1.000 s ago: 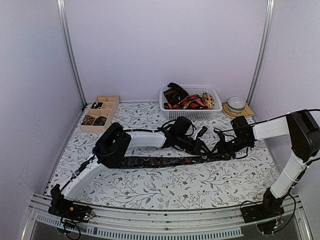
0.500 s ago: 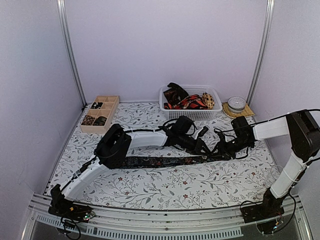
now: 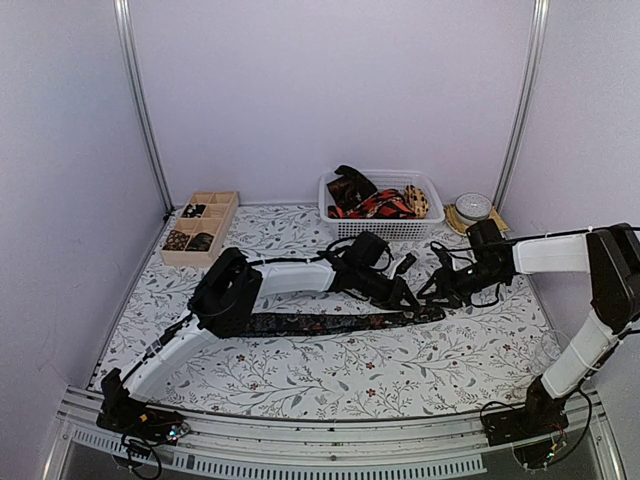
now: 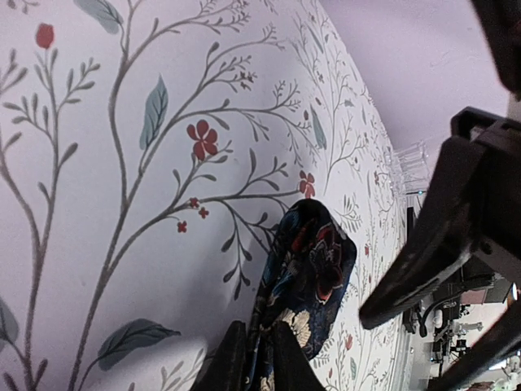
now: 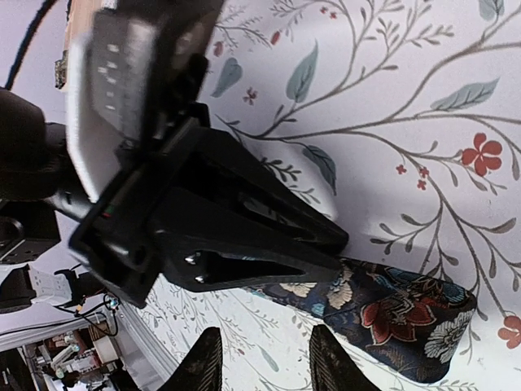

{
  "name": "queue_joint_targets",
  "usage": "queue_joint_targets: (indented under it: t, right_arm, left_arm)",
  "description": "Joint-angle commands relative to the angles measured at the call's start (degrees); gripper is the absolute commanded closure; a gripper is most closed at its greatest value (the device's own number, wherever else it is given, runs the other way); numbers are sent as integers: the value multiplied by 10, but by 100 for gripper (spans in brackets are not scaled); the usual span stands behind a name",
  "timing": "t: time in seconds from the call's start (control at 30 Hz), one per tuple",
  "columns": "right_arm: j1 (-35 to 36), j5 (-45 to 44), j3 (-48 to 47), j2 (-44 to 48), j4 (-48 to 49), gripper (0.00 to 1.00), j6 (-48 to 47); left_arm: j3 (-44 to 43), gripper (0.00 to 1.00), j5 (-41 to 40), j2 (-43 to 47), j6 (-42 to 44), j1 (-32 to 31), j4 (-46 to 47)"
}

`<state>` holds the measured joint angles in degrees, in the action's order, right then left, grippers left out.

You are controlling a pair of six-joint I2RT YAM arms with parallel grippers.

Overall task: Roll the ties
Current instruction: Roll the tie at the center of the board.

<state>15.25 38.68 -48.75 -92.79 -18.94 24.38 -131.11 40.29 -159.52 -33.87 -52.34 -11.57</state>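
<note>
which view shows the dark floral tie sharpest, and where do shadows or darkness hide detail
top external: even, soft light, but the dark floral tie is too small to read its print; left wrist: tie tip crisp, soft shadow on the tablecloth lower left; right wrist: print sharpest, but the left gripper is a dark mass with little detail

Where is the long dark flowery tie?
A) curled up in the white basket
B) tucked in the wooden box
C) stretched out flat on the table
C: the long dark floral fabric necktie lies stretched flat across the flower-print table.
</note>
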Motion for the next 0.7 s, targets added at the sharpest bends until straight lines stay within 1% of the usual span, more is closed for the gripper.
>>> queue_joint_targets:
  t: [0.0, 0.1, 0.2, 0.37, 0.5, 0.67]
  right_arm:
    - [-4, 9, -22, 79, -7, 63, 9]
    - [-11, -24, -28, 93, -28, 60, 12]
    - [-26, -62, -25, 82, -61, 55, 6]
    - [-44, -72, 3, 58, -71, 53, 12]
    - [-44, -93, 20, 66, -78, 48, -17]
    - [-40, -127, 43, 70, -85, 46, -49]
  left_arm:
    - [20, 86, -51, -53, 13, 0, -104]
    - [22, 86, -52, -49, 15, 0, -104]
    - [24, 86, -52, -46, 18, 0, -104]
    - [37, 86, -58, -31, 22, 1, -98]
    - [49, 86, -57, -26, 22, 3, -93]
    - [53, 86, -52, -25, 17, 5, -86]
